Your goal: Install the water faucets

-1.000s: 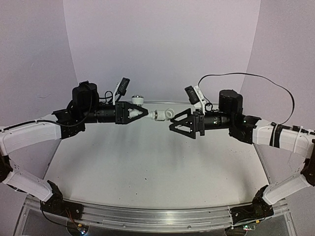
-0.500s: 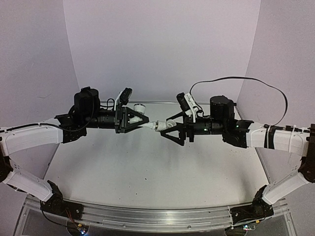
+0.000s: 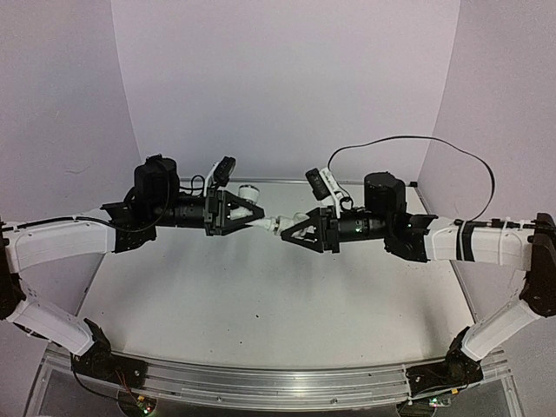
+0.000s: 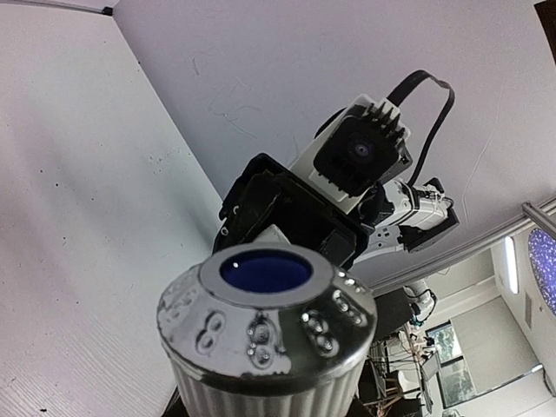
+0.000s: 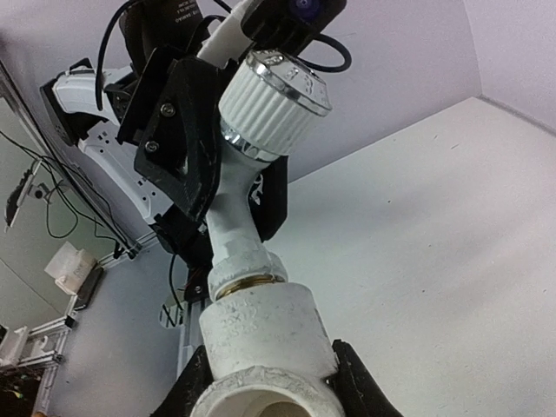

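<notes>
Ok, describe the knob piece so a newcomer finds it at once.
Look mid-air above the table, dead centre. The left tool grips a white tap body. Its ribbed, chrome-capped knob distinguishes it from the plain elbow in the right tool.

We noted a white table (image 3: 261, 295) beneath the left gripper (image 3: 259, 217) and right gripper (image 3: 282, 229), lilac walls (image 3: 287, 78) beyond them, and an aluminium rail (image 3: 261, 380) well short of them.
</notes>
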`<state>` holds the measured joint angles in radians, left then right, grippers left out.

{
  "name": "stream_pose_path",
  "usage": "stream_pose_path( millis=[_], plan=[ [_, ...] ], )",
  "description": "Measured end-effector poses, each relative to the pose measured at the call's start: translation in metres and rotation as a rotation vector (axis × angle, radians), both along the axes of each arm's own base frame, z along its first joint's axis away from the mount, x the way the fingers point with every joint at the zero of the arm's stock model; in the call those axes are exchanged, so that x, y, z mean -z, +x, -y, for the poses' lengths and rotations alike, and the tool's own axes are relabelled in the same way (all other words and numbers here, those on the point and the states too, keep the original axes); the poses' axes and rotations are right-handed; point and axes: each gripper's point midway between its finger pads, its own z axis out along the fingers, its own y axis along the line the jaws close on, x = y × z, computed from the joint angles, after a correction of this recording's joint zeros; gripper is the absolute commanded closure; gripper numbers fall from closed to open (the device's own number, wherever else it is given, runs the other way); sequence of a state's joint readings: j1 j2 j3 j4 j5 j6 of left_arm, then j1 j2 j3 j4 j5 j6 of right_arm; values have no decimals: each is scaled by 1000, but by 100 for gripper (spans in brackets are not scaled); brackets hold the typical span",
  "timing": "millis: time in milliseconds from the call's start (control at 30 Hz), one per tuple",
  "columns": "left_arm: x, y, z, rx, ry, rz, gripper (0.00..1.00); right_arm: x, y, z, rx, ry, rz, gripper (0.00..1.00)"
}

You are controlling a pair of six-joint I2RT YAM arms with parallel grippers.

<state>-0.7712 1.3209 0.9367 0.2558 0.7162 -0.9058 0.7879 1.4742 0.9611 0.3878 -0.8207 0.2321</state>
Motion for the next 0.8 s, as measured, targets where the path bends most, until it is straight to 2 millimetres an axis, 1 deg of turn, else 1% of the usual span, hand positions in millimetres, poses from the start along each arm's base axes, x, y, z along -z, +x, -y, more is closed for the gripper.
stream_pose_path(
  millis=[33,133,200,267,300,333,367,400,433,467,500,533,600,633,700,733,800],
  plan=[
    [1,-1,0,12,2,17,100,2,-2,0,-5,-1,-25,97],
    [-1,-4,1,39,5,150,100,1,-4,0,-19,11,-104,100],
    [0,-10,-1,63,14,343,100,2,-9,-1,-49,16,-196,100],
    [3,-22,-6,83,30,609,100,4,-15,-5,-100,12,-296,100],
    [5,-31,-12,93,47,814,100,5,-20,-9,-145,4,-380,100],
    [6,-35,-16,94,71,1005,100,4,-23,-13,-178,0,-449,100],
    [5,-35,-17,91,86,1090,100,3,-24,-14,-188,-1,-488,97],
    [3,-33,-18,80,110,1212,100,1,-23,-16,-201,3,-548,93],
    [0,-30,-19,68,131,1315,100,-2,-20,-18,-208,13,-596,76],
    [-5,-25,-19,55,157,1443,100,-7,-16,-19,-220,34,-653,65],
    [-7,-23,-20,44,175,1507,100,-11,-10,-19,-220,55,-684,54],
    [-9,-20,-21,32,188,1549,100,-14,-7,-20,-218,73,-705,48],
    [-15,-16,-22,2,209,1590,100,-18,0,-22,-208,103,-741,26],
    [-18,-15,-21,-16,212,1582,100,-21,4,-24,-198,123,-753,16],
    [-21,-15,-22,-43,206,1503,100,-22,8,-25,-185,144,-759,5],
    [-22,-15,-23,-58,199,1455,100,-22,10,-24,-179,151,-754,3],
    [-29,-13,-29,-122,178,1287,100,-21,13,-21,-172,167,-711,2]
  ],
)
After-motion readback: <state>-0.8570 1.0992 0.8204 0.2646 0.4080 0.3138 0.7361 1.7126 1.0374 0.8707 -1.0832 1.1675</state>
